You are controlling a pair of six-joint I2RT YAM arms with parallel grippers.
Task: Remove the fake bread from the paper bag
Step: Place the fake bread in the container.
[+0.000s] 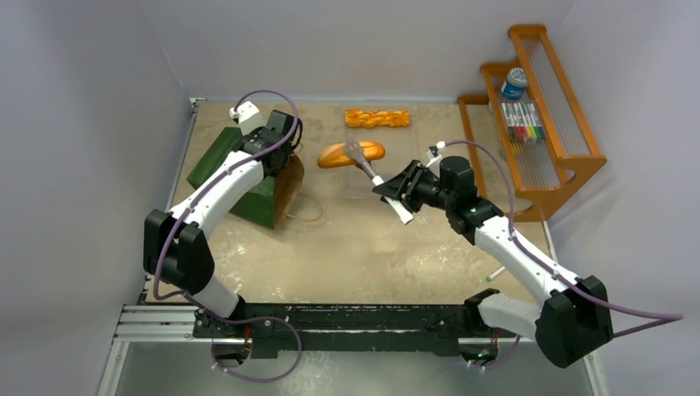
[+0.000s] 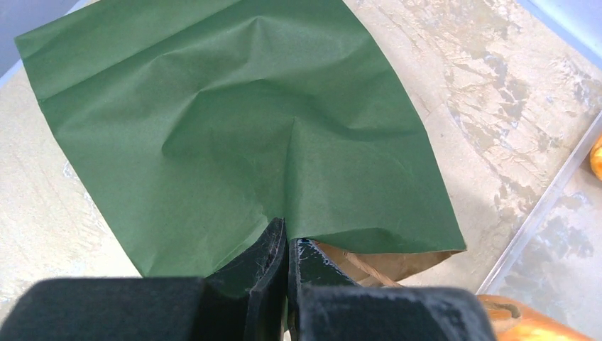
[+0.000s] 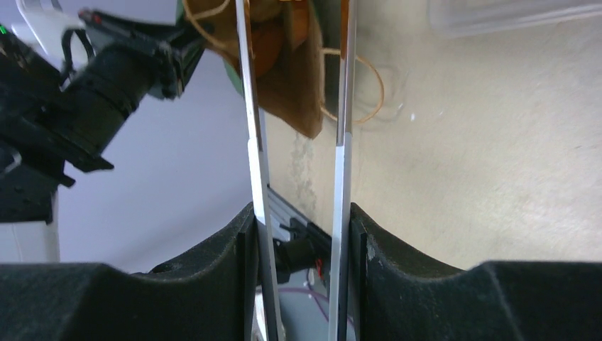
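Left gripper [image 2: 286, 231]: jaws together, pinching the upper edge of the paper bag [image 2: 234, 128], which lies on its side on the desk [image 1: 371, 247] with its mouth facing right. Right gripper [image 3: 302, 213]: jaws clamped on the metal tongs [image 1: 369, 171], whose tips are at the oblong loaf [image 1: 334, 155], just right of the bag's mouth. Braided stick [image 1: 376, 119] lies farther right of the bag, beyond the loaf.

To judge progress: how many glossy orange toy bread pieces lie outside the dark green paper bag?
2. The braided orange stick lies far back; the oblong orange loaf nearer, at the metal tongs' tip. More may hide inside the bag.
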